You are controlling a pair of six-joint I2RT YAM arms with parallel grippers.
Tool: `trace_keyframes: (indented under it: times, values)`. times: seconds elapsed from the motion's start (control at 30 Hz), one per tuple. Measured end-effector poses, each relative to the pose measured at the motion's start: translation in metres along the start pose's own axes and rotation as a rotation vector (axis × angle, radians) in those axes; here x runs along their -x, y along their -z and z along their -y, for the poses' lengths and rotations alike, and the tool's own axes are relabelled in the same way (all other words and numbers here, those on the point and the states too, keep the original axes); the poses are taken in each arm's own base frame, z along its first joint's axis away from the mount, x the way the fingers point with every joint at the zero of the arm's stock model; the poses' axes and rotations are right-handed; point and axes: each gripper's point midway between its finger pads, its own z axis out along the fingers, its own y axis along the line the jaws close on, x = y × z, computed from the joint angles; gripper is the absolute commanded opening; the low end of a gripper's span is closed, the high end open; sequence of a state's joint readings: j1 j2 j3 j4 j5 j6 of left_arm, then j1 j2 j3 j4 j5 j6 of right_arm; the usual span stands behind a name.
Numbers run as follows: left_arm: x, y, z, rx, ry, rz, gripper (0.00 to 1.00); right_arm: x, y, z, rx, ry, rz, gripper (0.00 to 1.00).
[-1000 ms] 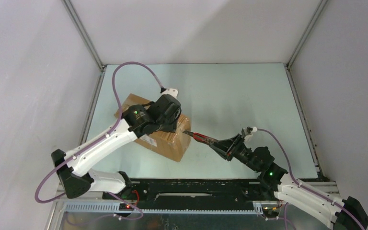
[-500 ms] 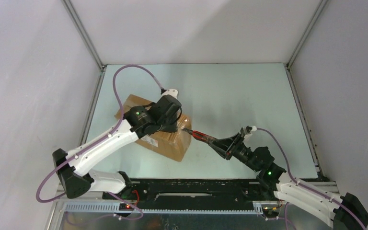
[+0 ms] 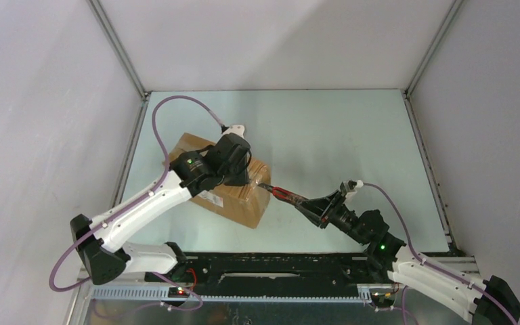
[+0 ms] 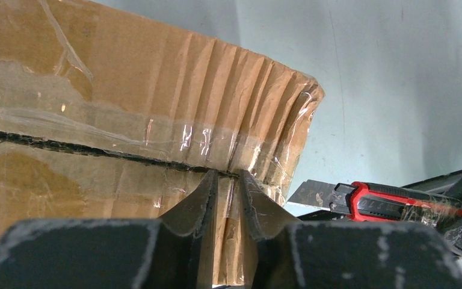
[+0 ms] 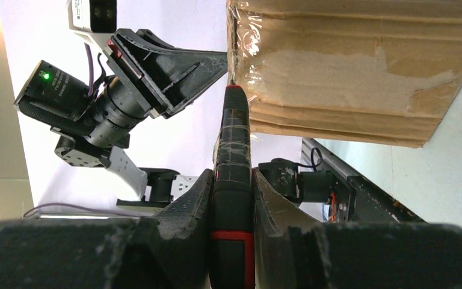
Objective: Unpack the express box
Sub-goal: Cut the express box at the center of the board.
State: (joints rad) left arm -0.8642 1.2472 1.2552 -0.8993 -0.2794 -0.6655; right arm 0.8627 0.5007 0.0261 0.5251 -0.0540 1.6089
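Note:
The express box, brown cardboard with a small white label, lies left of centre on the table. My left gripper is down on its top. In the left wrist view its fingertips touch the taped flap seam of the express box, a narrow gap apart. Whether the left gripper pinches anything does not show. My right gripper is shut on a red and black utility knife. The knife points at the box's right end, its blade bare just beside the corner.
White walls and metal frame posts enclose the pale green table. A black rail with wiring runs along the near edge by the arm bases. The left arm's purple cable loops above the box.
The left wrist has shifted slightly left over the box and its cable loop has swung with it. The right arm and knife have barely moved.

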Motion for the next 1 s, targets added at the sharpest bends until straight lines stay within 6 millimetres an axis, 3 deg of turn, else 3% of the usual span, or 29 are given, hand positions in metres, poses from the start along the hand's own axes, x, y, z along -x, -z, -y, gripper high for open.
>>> trace_keyframes:
  times: [0.33, 1.0]
  values:
    - [-0.001, -0.001, -0.001, -0.002, 0.015, -0.001, 0.18, -0.001, -0.001, 0.010, -0.033, -0.006, -0.004, 0.00]
    - [-0.002, -0.004, -0.001, -0.016, 0.023, -0.001, 0.14, -0.002, -0.006, 0.009, -0.008, -0.038, -0.002, 0.00]
